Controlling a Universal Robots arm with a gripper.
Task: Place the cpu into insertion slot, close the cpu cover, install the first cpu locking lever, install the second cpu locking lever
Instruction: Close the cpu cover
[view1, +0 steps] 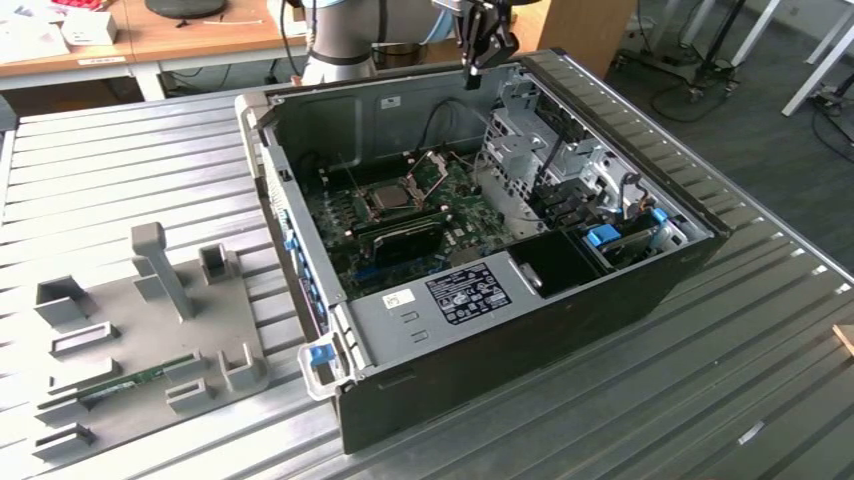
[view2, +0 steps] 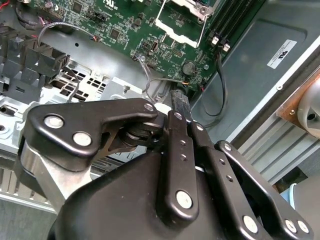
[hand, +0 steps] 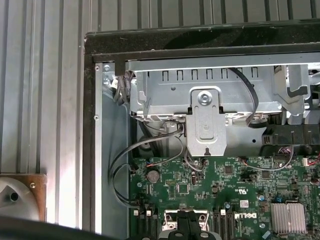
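Observation:
An open computer case (view1: 400, 350) lies on the ribbed metal table with the green motherboard (view1: 400, 235) facing up. The insertion slot (view1: 391, 197) sits on that board, and the dark grey square in its middle looks like the cpu lying in it. Behind it the silvery cpu cover (view1: 430, 165) stands tilted up on its hinge; both wrist views catch this frame (view2: 180, 25) (hand: 169, 216). My gripper (view1: 473, 66) hangs high over the case's far rim, well above the slot. Its fingers (view2: 176, 102) are shut, and I see nothing between them (hand: 187, 227).
Silver drive cages (view1: 561, 160) and a black shroud (view1: 554, 260) fill the case toward the exterior view's right. Loose cables (hand: 120, 175) run along the case wall beside the board. A grey fixture plate (view1: 147, 330) with upright holders lies at the exterior view's left.

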